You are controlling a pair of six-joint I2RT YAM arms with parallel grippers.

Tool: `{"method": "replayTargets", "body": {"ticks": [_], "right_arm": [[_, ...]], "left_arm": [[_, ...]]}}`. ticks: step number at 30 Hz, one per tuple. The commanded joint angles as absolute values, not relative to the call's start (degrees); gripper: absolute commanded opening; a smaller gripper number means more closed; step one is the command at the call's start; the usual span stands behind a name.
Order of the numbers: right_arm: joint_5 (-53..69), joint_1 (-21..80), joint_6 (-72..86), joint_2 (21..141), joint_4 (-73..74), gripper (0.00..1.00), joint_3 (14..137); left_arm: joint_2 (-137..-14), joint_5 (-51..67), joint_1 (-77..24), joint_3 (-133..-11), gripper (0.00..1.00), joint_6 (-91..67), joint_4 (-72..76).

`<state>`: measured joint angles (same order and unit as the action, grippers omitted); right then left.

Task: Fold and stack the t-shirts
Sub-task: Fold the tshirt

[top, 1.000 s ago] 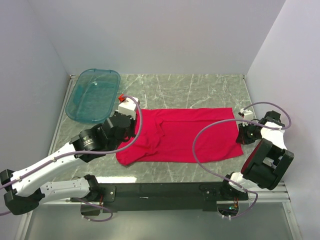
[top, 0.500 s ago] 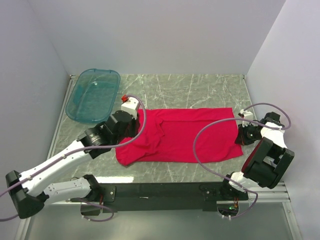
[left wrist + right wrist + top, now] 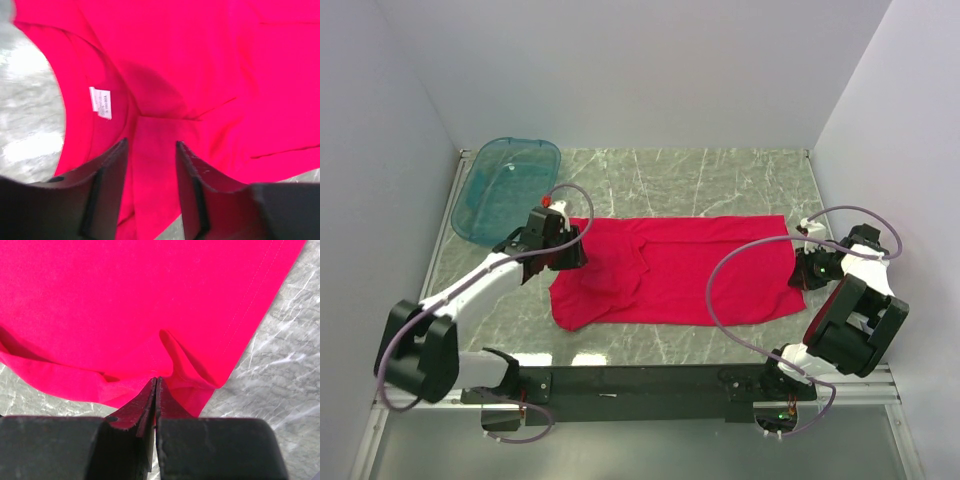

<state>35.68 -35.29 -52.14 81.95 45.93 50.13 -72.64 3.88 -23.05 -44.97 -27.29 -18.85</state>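
STEP: mid-fold, red t-shirt (image 3: 690, 265) spread flat across the middle of the marbled surface (image 3: 720, 175), collar end nearest the teal tub (image 3: 505, 190) | left claw (image 3: 150, 146) part-open above the collar, gripping nothing | right claw (image 3: 155, 380) pinched tight on the hem corner | NEXT: probably a fresh grip at the collar side, then both ends carried over together.

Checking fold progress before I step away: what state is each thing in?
red t-shirt, spread on the table, partly folded, neck label showing.
teal tub, empty, upright at the far left corner.
left tool, open over the collar end, holding nothing.
right tool, shut, pinching the shirt's edge.
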Motion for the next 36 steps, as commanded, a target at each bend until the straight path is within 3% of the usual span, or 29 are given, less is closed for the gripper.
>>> {"method": "replayTargets", "body": {"ticks": [1, 32, 36], "right_arm": [[37.27, -35.68, -52.82, 82.88, 45.97, 0.05, 49.75], [38.76, -35.68, -53.26, 83.23, 46.76, 0.06, 50.89], [38.67, -35.68, -53.44, 82.97, 46.67, 0.05, 50.71]], "left_arm": [[-76.97, 11.86, -21.80, -45.35, 0.46, -28.30, -13.45], [-89.56, 9.49, -22.06, -49.66, 0.41, -27.86, -17.84], [-90.35, 10.90, -22.50, -49.57, 0.36, -27.86, -17.49]]}}
